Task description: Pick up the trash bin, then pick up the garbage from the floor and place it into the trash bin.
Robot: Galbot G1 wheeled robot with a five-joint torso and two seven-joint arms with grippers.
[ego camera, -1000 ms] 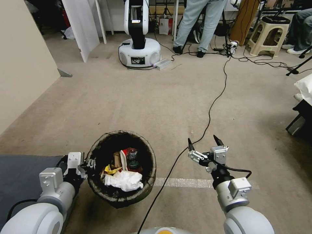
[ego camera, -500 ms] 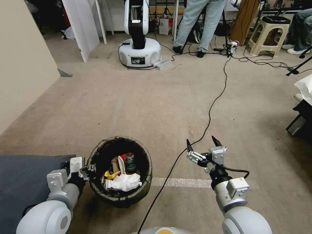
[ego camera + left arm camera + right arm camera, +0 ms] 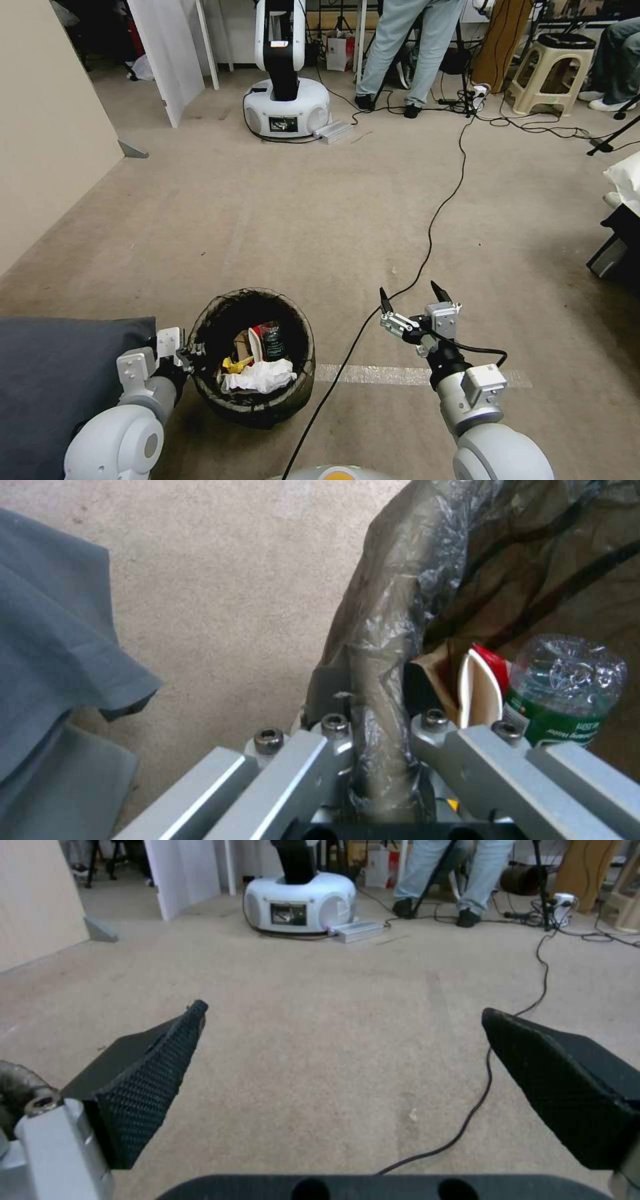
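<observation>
The trash bin (image 3: 293, 393), round and lined with a dark bag, hangs low at the front left of the head view. My left gripper (image 3: 190, 350) is shut on the bin's left rim (image 3: 380, 690). Inside the bin lies garbage (image 3: 259, 375): crumpled white paper, a red-and-white carton (image 3: 481, 690), a green-labelled bottle (image 3: 567, 690) and a yellow scrap. My right gripper (image 3: 410, 300) is open over bare carpet to the right of the bin, its fingers (image 3: 160, 1075) wide apart with nothing between them.
A black cable (image 3: 433, 220) runs across the carpet from the far power strip toward me, passing under the right gripper. A grey cloth (image 3: 53, 380) lies at front left. Another white robot base (image 3: 287, 107), a stool (image 3: 550, 73) and one standing and one seated person are far ahead.
The bin has gone down with the left gripper still on its rim. The right gripper has barely shifted.
</observation>
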